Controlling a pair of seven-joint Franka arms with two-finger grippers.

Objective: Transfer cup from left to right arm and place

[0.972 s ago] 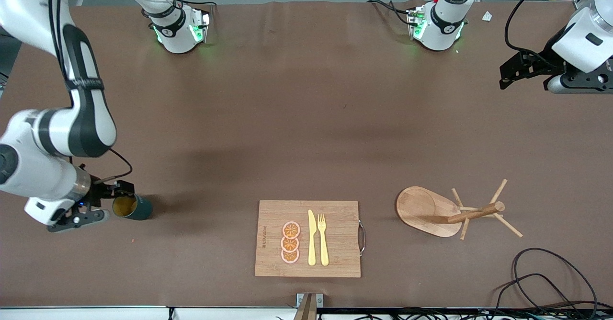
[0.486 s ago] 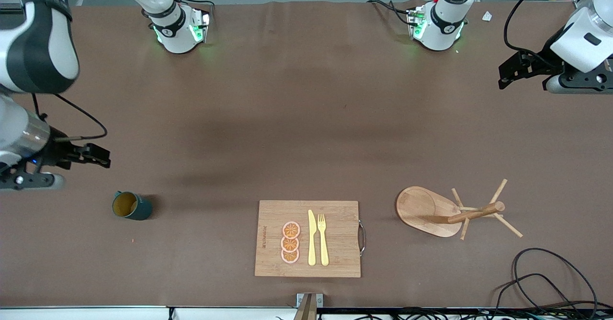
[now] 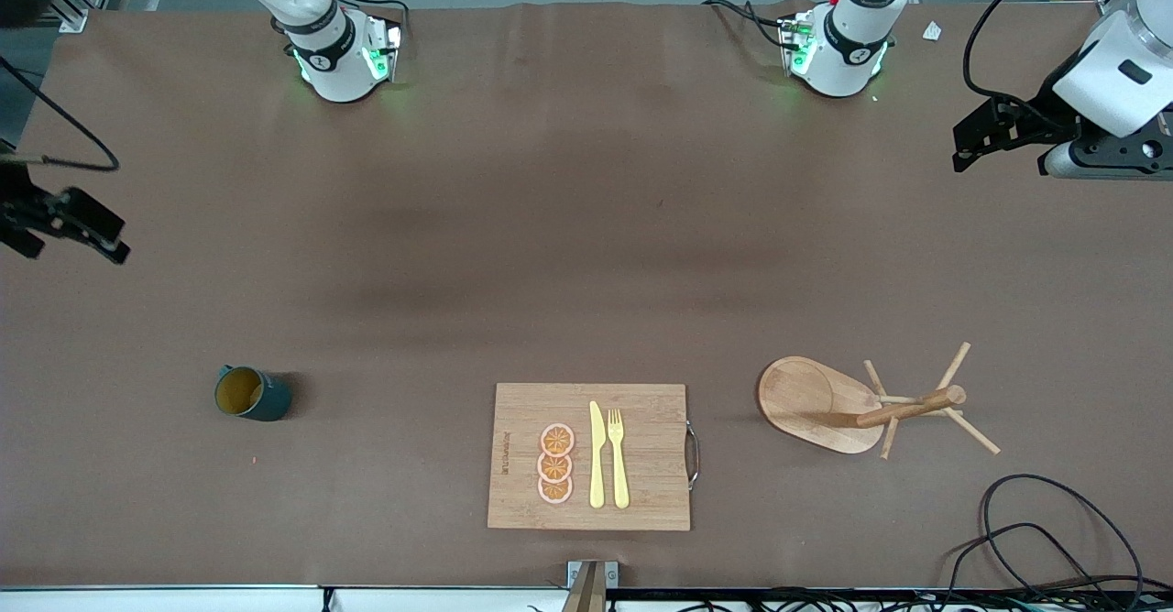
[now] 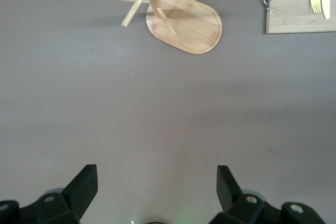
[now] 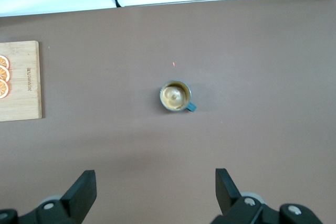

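Observation:
The dark teal cup (image 3: pixel 252 394) stands upright on the brown table toward the right arm's end, its tan inside showing; nothing touches it. In the right wrist view the cup (image 5: pixel 176 97) sits well below the camera with its handle to one side. My right gripper (image 3: pixel 69 227) hangs open and empty, high over the table's edge at the right arm's end; its fingers (image 5: pixel 84 192) frame bare table. My left gripper (image 3: pixel 982 134) waits open and empty over the left arm's end of the table, with its fingers (image 4: pixel 84 184) spread over bare tabletop.
A wooden cutting board (image 3: pixel 641 493) with three orange slices (image 3: pixel 555 464), a yellow knife and a fork (image 3: pixel 619 456) lies near the front edge. A wooden peg rack (image 3: pixel 861 406) stands toward the left arm's end. Black cables (image 3: pixel 1035 530) coil at that corner.
My right gripper, beside the cup a second ago, has lifted up and away toward the table's edge. The cup stays standing where it was. The left arm has hardly moved.

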